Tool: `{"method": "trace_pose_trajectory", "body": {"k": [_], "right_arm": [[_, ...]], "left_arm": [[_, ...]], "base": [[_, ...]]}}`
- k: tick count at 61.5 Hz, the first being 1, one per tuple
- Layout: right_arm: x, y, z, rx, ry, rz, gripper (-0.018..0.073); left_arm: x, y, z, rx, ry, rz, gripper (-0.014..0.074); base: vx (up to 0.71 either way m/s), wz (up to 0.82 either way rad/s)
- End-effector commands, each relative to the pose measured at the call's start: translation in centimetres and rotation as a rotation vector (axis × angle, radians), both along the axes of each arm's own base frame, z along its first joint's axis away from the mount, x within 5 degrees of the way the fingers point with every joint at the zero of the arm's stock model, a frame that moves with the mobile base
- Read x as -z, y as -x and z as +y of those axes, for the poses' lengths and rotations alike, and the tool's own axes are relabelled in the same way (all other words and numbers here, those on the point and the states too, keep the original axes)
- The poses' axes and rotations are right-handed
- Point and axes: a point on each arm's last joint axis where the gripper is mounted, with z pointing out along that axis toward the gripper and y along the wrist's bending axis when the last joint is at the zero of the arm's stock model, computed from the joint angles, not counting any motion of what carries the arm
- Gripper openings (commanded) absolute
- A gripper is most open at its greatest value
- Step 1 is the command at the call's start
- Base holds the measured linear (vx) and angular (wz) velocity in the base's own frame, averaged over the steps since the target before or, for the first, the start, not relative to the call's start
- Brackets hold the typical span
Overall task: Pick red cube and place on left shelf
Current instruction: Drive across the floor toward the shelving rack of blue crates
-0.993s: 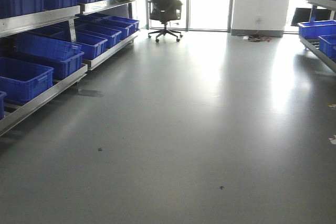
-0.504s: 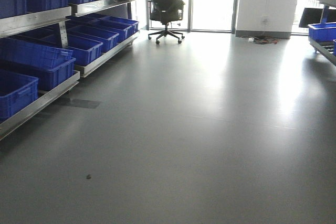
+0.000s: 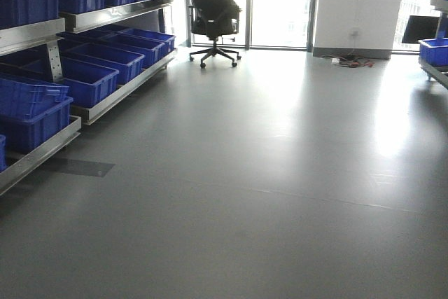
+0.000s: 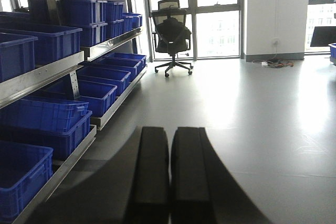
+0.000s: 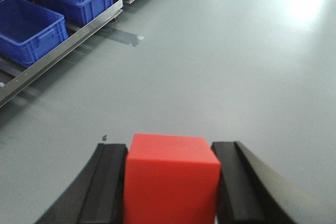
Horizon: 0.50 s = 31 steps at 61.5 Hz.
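The right claw (image 5: 170, 148) is parted just to the width of the red cube (image 5: 171, 182) and grips it, with a black finger (image 5: 107, 182) flat against each side face; the cube sits between the fingers, held above the grey floor (image 5: 226, 61) that spreads below and ahead of the claw; ahead of this claw and to its left runs the metal bottom tier of the left shelf (image 5: 68, 38), loaded with blue plastic bins (image 5: 29, 27), well apart from the cube; a dark rectangular patch (image 5: 127, 37) lies on the floor just beside the shelf's edge, and a small dark speck (image 5: 104, 137) lies close in front of the left finger; the left claw (image 4: 169, 140) is closed, its two long black fingers pressed together along a thin seam with nothing between them; to this claw's left the shelf rises in several tiers, each lined with more blue bins; far ahead of it a black office chair (image 4: 172, 35) stands before tall bright windows (image 4: 218, 24), with a white column (image 4: 273, 9) to the right and loose cables (image 4: 276, 63) on the floor at the column's foot; the front view shows neither claw, and a further blue bin (image 3: 435, 50) at its right edge.
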Motion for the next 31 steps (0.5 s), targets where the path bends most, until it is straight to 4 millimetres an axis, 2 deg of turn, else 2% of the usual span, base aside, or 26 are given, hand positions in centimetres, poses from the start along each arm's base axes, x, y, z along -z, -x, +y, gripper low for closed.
{"method": "trace_pose_trajectory", "body": {"k": [1,31], "right_arm": [[-1.74,-0.28,0.08,-0.003,-0.027,-0.108,0.0057],[-1.74,-0.28,0.08,-0.003,-0.027,-0.108,0.0057]], "left_arm": [[0.03,-0.09,0.09,-0.010,0.016,-0.054,0.0106],[0.03,-0.09,0.09,-0.010,0.016,-0.054,0.0106]], "base": [[0.64,0.04],[0.64,0.18]]}}
